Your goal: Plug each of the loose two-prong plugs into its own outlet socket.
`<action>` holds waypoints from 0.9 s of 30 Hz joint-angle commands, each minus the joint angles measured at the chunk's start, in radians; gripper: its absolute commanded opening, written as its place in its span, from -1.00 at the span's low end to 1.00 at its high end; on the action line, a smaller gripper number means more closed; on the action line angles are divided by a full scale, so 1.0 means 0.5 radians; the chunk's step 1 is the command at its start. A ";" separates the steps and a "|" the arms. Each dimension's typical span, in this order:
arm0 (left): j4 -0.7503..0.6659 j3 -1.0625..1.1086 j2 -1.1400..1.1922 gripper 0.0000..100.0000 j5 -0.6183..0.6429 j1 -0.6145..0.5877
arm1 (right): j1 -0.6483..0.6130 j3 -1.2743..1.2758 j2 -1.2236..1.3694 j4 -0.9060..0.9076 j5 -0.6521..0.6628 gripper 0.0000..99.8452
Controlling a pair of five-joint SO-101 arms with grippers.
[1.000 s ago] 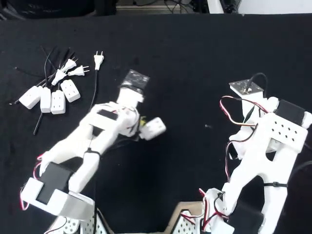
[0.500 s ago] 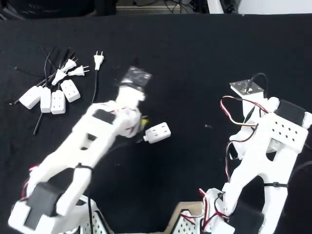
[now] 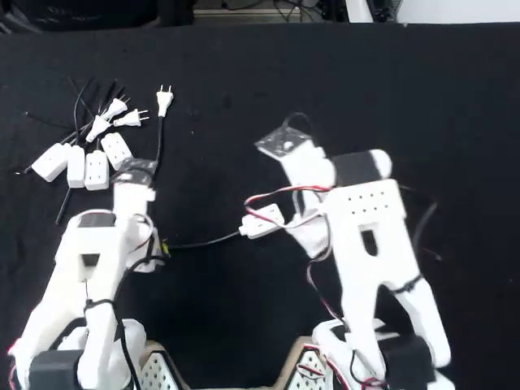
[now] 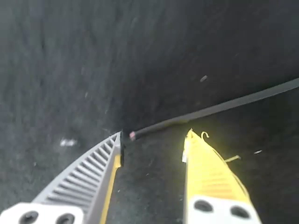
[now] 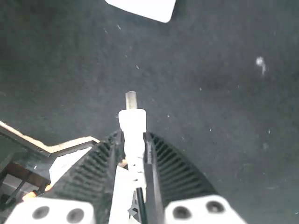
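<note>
White plug and socket; black cord and table; yellow-lined left hand.

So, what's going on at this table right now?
The right gripper is shut on a white two-prong plug, which points toward the white outlet socket lying on the table; it is not yet plugged in. The left gripper is open just above the table, at the end of that socket's black cable. More plugs and sockets lie clustered farther out on the left arm's side.
</note>
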 commanded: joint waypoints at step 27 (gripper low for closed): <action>-0.163 0.330 -0.212 -0.56 -0.012 0.149 | -0.018 -1.407 1.579 0.077 -0.460 -0.98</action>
